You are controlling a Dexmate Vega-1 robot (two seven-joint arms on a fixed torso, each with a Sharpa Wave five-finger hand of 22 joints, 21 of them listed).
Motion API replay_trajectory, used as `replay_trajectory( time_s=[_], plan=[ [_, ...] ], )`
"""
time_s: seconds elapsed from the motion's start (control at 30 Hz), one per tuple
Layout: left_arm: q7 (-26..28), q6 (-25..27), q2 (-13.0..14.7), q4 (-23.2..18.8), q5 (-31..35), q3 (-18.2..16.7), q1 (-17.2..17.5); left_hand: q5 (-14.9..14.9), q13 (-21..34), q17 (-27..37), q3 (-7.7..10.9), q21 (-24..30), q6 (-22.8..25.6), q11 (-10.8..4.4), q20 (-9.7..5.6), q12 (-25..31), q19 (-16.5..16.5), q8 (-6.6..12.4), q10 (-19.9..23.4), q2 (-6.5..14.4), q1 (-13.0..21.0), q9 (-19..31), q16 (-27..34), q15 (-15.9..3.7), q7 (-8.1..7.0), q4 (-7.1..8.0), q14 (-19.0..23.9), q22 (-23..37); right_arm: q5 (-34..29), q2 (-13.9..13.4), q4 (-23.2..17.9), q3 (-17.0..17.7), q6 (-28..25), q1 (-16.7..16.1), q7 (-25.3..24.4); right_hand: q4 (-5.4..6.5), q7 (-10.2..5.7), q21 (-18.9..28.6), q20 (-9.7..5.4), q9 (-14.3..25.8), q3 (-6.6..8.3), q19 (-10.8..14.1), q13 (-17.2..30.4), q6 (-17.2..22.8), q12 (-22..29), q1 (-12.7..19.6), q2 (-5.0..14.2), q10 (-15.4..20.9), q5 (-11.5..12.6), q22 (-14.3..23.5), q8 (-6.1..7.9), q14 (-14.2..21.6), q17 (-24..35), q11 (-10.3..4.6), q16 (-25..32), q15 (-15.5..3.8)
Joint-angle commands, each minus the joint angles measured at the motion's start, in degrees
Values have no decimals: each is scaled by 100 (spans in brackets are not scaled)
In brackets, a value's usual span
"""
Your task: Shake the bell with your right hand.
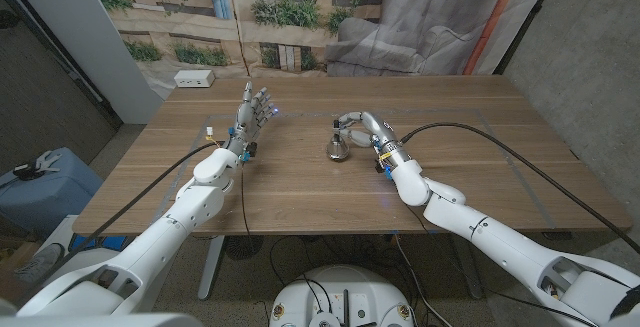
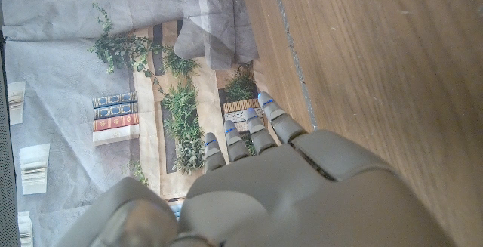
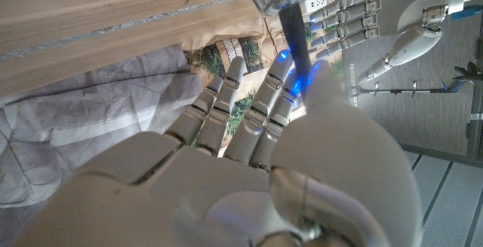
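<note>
Right robot hand at the bell's handle

The bell (image 1: 336, 148) stands on the tabletop (image 1: 300, 192), dark handle between the fingertips of the right robot hand (image 1: 360, 127); a firm grip cannot be confirmed. Rigid, smooth metal, likely light: hold the handle, not the slippery dome. Left robot hand (image 1: 255, 112) stands open, well apart.

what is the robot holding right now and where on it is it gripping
The right hand holds the bell by its dark handle; the left hand holds nothing.
</note>
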Motion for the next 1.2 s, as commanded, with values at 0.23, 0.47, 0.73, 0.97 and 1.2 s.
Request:
replay_trajectory(
  time_s=[0.23,0.47,0.73,0.97,1.2],
  plan=[
    [-1,-2,-3,5,1,2,-3,34,29,27,1,38,3,-32,-15,32,41,34,16,46,-5,26,34,-557,-35,26,39,32,-19,-62,-39,-75,-190,25,80,-3,-24,-1,-254,11,-40,-13,28,-78,-31,-64,0,-44,44,32,-41,-70,29,18,12,-858],
    [-1,-1,-3,5,1,2,-3,34,29,27,1,38,3,-25,-16,32,39,34,15,46,-6,26,33,-560,-35,27,36,32,-12,-76,-53,-100,-252,36,140,-2,-21,-3,-248,13,-51,-20,20,-84,-56,-82,-7,-95,47,32,-45,-94,33,22,4,-852],
    [-1,-2,-3,5,1,2,-3,34,29,27,1,39,4,-27,-13,31,43,34,14,47,-6,26,34,-558,-35,27,39,32,23,-117,-145,-114,-393,20,268,19,19,-3,-205,16,-114,-35,25,-247,-103,-186,-61,-223,43,33,-119,-184,43,22,-22,-815],
    [-1,-2,-3,5,1,2,-3,34,29,27,1,39,4,-28,-14,32,41,34,16,47,-6,26,34,-558,-35,27,38,32,47,-158,-166,-137,-359,45,375,25,28,-7,-32,17,-247,-62,2,-457,-207,-350,-224,-486,37,33,-222,-347,65,25,-57,-777],
    [-1,-3,-4,6,1,2,-3,34,29,27,2,40,3,-31,-16,30,44,34,12,47,-6,26,33,-559,-35,27,36,32,125,-210,-201,-139,-350,58,549,36,34,-12,78,0,-367,-109,-55,-766,-324,-529,-377,-857,48,34,-385,-561,78,19,-126,-743]
  ],
)
